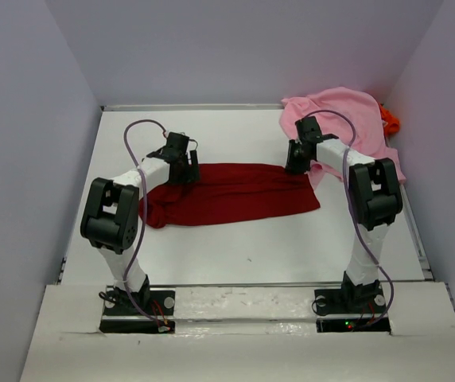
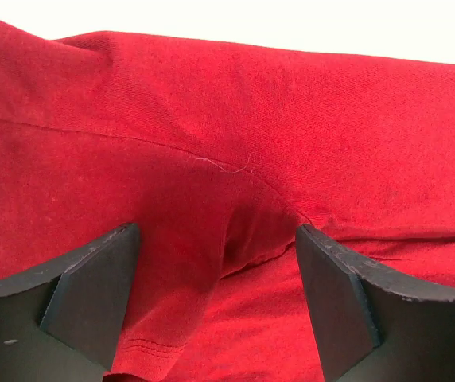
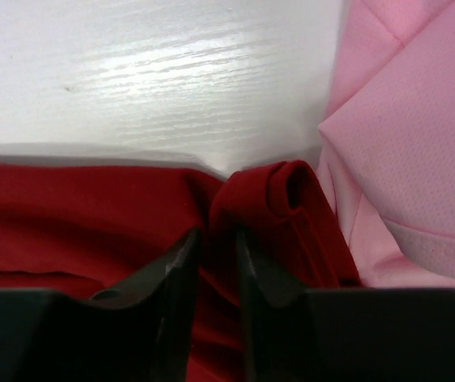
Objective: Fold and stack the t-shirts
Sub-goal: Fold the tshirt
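On the table, right claw pinches the dark red t-shirt.

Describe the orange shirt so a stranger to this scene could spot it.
Go to the far right corner of the white table, where a pink shirt lies heaped. At that heap's right edge, by the wall, the orange shirt peeks out. Only a small bright scrap shows, unlike the dark red shirt spread mid-table.

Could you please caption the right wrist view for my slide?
Right gripper shut on a fold of the dark red t-shirt, pink t-shirt alongside.
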`<act>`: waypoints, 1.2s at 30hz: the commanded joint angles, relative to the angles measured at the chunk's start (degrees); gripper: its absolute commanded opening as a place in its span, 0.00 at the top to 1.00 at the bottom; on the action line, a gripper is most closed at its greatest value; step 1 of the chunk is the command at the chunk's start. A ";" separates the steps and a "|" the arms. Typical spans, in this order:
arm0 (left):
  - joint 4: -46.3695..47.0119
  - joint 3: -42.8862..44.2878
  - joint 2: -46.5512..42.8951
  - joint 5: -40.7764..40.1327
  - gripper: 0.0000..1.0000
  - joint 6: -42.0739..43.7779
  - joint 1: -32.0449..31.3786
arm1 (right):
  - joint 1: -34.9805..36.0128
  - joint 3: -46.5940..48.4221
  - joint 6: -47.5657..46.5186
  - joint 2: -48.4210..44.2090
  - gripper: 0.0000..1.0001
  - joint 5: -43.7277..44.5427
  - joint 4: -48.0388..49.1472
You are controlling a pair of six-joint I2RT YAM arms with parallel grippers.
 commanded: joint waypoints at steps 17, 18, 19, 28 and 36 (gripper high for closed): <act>0.29 -0.58 -7.12 -2.88 0.12 0.73 -1.40 | 0.04 7.33 -1.14 1.17 1.00 3.09 1.23; 0.20 -0.50 -7.03 -2.97 0.12 0.73 -1.32 | 0.04 7.85 -1.15 1.52 1.00 3.09 1.14; 0.20 -0.41 -7.12 -3.06 0.12 0.81 -1.40 | 0.04 8.82 -1.32 2.04 1.00 3.09 1.14; 0.11 -0.32 -7.12 -2.97 0.12 0.90 -1.49 | 0.04 11.55 -1.94 5.73 1.00 6.52 0.35; -0.24 -0.06 -7.38 -2.80 0.12 1.52 -1.75 | 0.04 8.48 -1.23 4.60 0.52 9.06 0.43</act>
